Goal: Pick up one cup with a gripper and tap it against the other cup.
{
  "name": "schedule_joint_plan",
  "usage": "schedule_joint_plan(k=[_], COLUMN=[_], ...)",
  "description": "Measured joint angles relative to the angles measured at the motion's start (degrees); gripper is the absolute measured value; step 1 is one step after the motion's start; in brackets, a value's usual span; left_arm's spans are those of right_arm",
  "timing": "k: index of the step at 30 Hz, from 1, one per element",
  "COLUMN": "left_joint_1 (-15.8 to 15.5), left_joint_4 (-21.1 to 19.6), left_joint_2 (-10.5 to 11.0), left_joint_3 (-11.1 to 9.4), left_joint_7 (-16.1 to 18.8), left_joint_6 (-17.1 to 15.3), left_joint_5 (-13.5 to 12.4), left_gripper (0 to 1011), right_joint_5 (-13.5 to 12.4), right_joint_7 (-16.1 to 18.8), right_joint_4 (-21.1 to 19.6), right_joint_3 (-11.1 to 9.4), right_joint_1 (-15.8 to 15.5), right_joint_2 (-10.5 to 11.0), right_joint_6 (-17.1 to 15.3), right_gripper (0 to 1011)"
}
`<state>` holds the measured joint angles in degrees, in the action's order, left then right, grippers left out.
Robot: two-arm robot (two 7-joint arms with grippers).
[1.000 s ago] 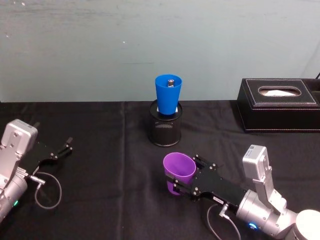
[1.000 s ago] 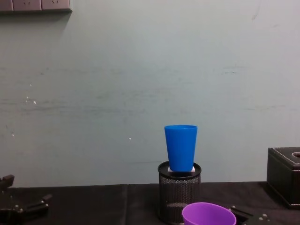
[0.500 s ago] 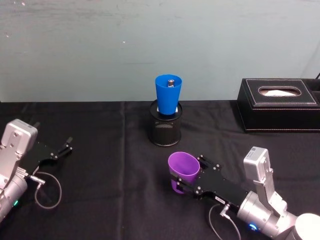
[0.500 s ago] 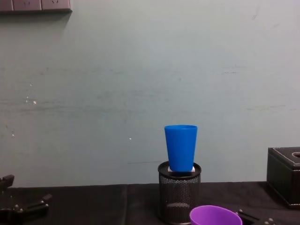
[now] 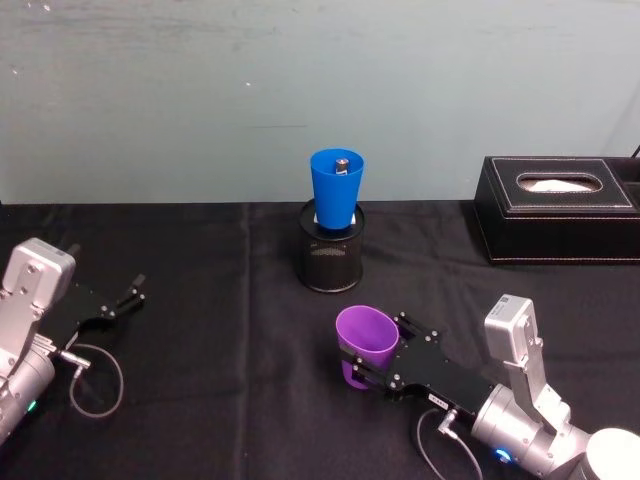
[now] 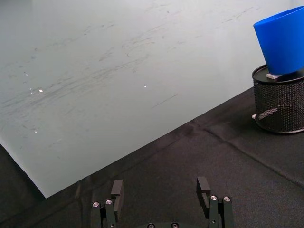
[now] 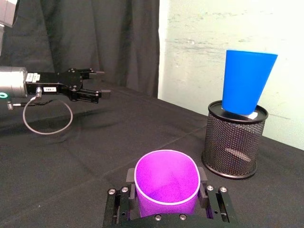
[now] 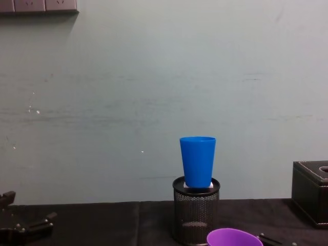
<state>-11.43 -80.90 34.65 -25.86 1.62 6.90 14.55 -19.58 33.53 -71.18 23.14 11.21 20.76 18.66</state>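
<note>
The purple cup (image 5: 365,338) is low over the black cloth in front of me, mouth up and leaning a little. My right gripper (image 5: 370,345) is shut on its sides; the black fingers (image 7: 130,176) press the purple cup (image 7: 166,183) from both sides. The blue cup (image 5: 336,188) stands upright on top of a black mesh pen holder (image 5: 332,258), farther back and apart from the purple one. From the chest, the blue cup (image 8: 198,161) rises above the purple rim (image 8: 234,238). My left gripper (image 5: 128,297) rests open at the far left, with nothing between its fingers (image 6: 203,186).
A black tissue box (image 5: 558,208) sits at the back right near the pale wall. A cable loop (image 5: 95,380) lies beside the left arm. Open black cloth stretches between the two arms and around the pen holder (image 7: 232,142).
The right gripper has carried the purple cup slightly right and lower; its rim sits lower in the chest view. The blue cup and the left arm have stayed put.
</note>
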Motion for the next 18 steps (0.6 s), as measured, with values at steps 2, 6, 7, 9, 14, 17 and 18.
schedule_joint_plan(k=[2, 6, 7, 9, 14, 17, 18], left_joint_1=[0.0, 0.0, 0.0, 0.0, 0.0, 0.0, 0.0], left_joint_4=[0.0, 0.0, 0.0, 0.0, 0.0, 0.0, 0.0], left_joint_2=[0.0, 0.0, 0.0, 0.0, 0.0, 0.0, 0.0], left_joint_3=[0.0, 0.0, 0.0, 0.0, 0.0, 0.0, 0.0], left_joint_7=[0.0, 0.0, 0.0, 0.0, 0.0, 0.0, 0.0], left_joint_6=[0.0, 0.0, 0.0, 0.0, 0.0, 0.0, 0.0], left_joint_5=[0.0, 0.0, 0.0, 0.0, 0.0, 0.0, 0.0], left_gripper=[1000, 1000, 1000, 1000, 1000, 1000, 1000], right_joint_5=[0.1, 0.1, 0.1, 0.1, 0.1, 0.1, 0.1], right_joint_7=[0.1, 0.2, 0.2, 0.2, 0.2, 0.2, 0.2], right_joint_4=[0.1, 0.1, 0.1, 0.1, 0.1, 0.1, 0.1], right_joint_3=[0.0, 0.0, 0.0, 0.0, 0.0, 0.0, 0.0], right_joint_1=[0.1, 0.1, 0.1, 0.1, 0.1, 0.1, 0.1], right_joint_2=[0.0, -0.1, -0.1, -0.1, 0.0, 0.0, 0.0], right_joint_6=[0.0, 0.0, 0.0, 0.0, 0.0, 0.0, 0.0], right_gripper=[728, 728, 729, 728, 763, 840, 854])
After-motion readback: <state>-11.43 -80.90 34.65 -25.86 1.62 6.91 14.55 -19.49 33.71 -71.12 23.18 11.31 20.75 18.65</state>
